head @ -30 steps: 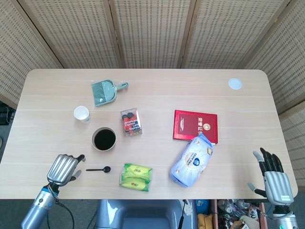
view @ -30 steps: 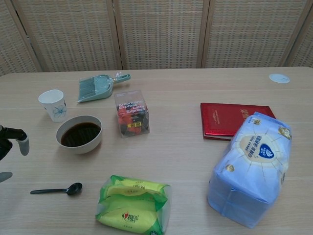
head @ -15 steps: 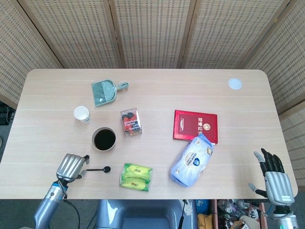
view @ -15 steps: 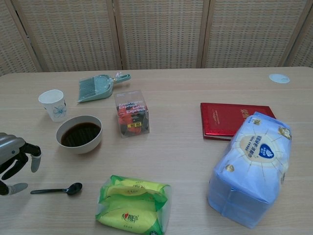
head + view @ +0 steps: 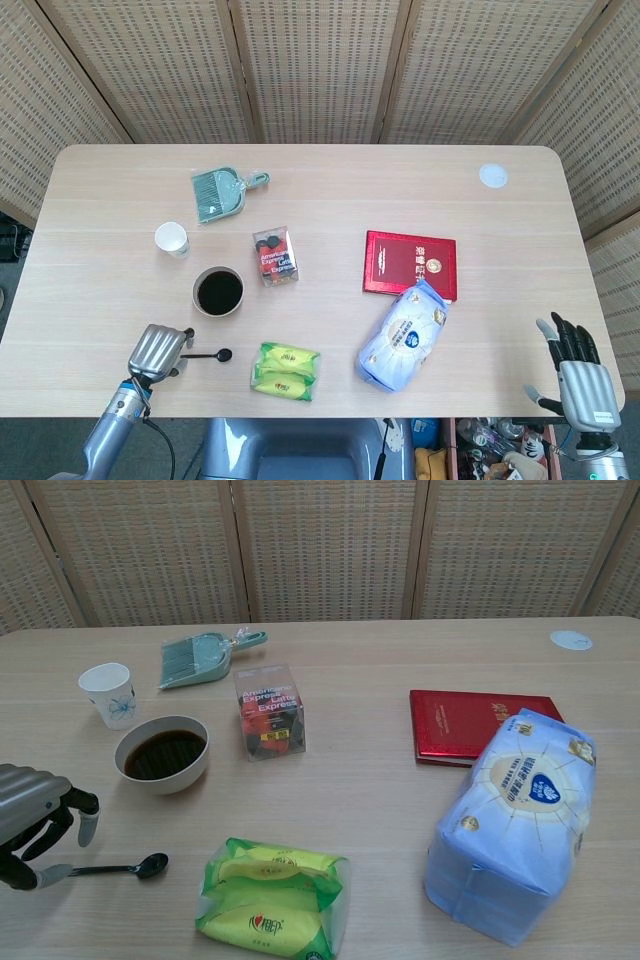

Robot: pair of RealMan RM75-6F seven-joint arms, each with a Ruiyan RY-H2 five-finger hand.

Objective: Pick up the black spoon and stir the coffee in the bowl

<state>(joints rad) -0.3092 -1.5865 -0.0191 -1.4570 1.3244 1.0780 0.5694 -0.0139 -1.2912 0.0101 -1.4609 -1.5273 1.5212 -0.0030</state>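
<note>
The black spoon (image 5: 128, 867) lies flat on the table near the front edge, its scoop (image 5: 224, 353) pointing right. The bowl (image 5: 160, 772) of dark coffee (image 5: 218, 291) stands just behind it. My left hand (image 5: 35, 820) hovers over the handle's left end, fingers curved down and apart, with the thumb at the handle's tip; in the head view the left hand (image 5: 160, 350) hides that end. The spoon still lies on the wood. My right hand (image 5: 577, 368) shows only in the head view, over the table's front right corner, fingers spread and holding nothing.
A green-yellow packet (image 5: 272, 898) lies right of the spoon. A paper cup (image 5: 108, 694), a teal dustpan (image 5: 200, 657) and a clear snack box (image 5: 270, 711) stand behind the bowl. A red book (image 5: 470, 723) and a blue-white bag (image 5: 515, 820) fill the right side.
My left hand has moved down toward the handle's end. The spoon, the bowl and my right hand have stayed put.
</note>
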